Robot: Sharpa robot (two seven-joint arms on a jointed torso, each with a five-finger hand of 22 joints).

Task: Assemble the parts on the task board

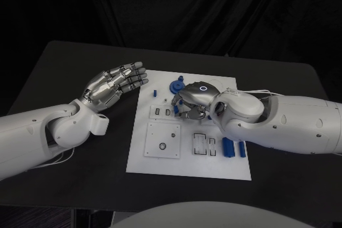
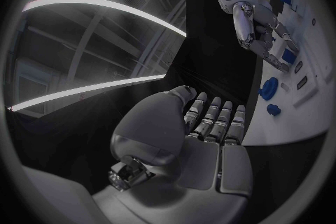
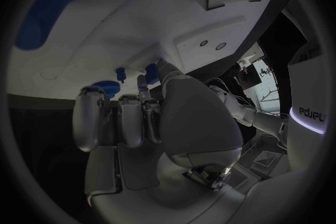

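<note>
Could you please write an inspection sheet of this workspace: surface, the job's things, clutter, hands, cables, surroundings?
Surface: black table, dark and matte.
Job's things: white task board lies in the middle of the table; blue parts lie along its right side and a round blue part sits near its far edge; a raised square plate and slotted recesses are on it.
Clutter: nothing seen.
Hands: left hand hovers beside the board's left edge, fingers together and extended, holding nothing; right hand is over the board's far part, fingers curled down; a grasp cannot be judged.
Cables: a thin white cable by the left arm.
Surroundings: dark curtain behind the table.
</note>
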